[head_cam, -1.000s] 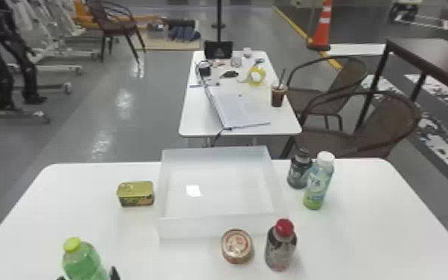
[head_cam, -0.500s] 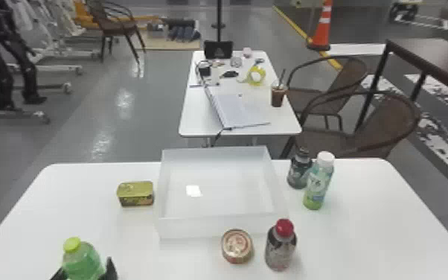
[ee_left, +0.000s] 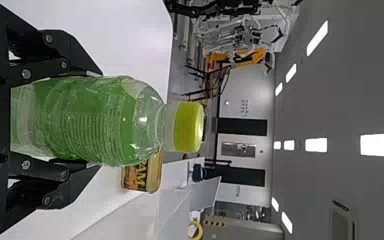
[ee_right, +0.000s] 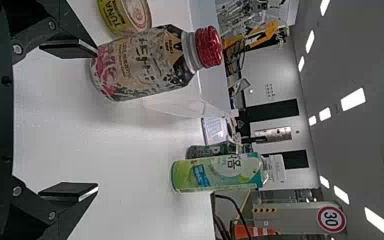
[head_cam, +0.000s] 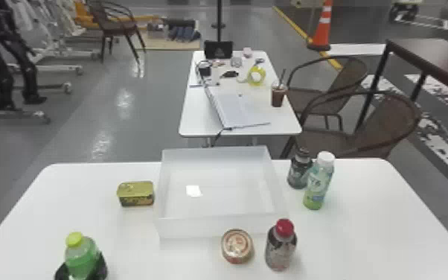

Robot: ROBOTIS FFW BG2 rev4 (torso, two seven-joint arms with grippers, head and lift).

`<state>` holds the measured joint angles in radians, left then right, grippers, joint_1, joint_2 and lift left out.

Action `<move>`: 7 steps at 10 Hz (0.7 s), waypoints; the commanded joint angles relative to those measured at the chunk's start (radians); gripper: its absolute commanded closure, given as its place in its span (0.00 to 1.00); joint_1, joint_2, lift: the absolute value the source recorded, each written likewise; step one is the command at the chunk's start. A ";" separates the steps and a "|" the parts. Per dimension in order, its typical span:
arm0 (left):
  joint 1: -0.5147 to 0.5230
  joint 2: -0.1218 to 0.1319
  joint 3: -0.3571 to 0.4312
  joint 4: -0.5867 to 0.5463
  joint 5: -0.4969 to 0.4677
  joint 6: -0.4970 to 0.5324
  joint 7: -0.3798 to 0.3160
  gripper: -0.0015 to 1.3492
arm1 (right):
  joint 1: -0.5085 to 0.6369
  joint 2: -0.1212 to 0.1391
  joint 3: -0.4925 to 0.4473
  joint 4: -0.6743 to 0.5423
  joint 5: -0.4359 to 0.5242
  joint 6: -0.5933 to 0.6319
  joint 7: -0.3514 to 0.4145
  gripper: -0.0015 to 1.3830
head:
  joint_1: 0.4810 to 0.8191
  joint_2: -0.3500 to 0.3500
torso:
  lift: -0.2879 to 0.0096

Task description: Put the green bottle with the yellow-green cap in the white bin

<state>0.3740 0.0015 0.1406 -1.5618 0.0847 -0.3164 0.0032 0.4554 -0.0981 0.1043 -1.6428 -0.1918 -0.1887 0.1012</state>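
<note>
Though its bottom is hidden, the green plastic bottle with the yellow-green cap (head_cam: 81, 258) looks squeezed in the black left pincer (ee_left: 100, 121), outside the white plastic bin (head_cam: 212, 225); next, lift it over.

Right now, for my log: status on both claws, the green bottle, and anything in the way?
Left claw shut on green bottle, upright, outside bin. Right claw open, near red-capped bottle. Tin left of bin, may crowd the path.

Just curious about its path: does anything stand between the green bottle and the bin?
Nothing visible stands between the green bottle and the bin, except the bin's own wall. The gold tin sits off the direct line.
</note>
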 commanded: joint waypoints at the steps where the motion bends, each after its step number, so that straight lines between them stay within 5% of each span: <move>1: -0.006 -0.004 -0.001 -0.046 -0.077 -0.004 -0.012 0.52 | 0.000 0.000 0.000 0.000 0.000 0.000 0.000 0.24 | 0.20 0.50 | 0.63; 4: -0.110 0.008 -0.027 -0.129 -0.250 -0.046 -0.140 0.52 | -0.001 0.000 0.000 0.003 -0.002 0.000 0.000 0.24 | 0.20 0.50 | 0.63; 7: -0.259 0.009 -0.101 -0.057 -0.313 -0.062 -0.255 0.52 | -0.011 0.000 0.003 0.008 -0.002 0.000 0.002 0.24 | 0.20 0.50 | 0.63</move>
<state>0.1491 0.0096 0.0559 -1.6390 -0.2123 -0.3695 -0.2469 0.4475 -0.0974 0.1069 -1.6360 -0.1933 -0.1887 0.1027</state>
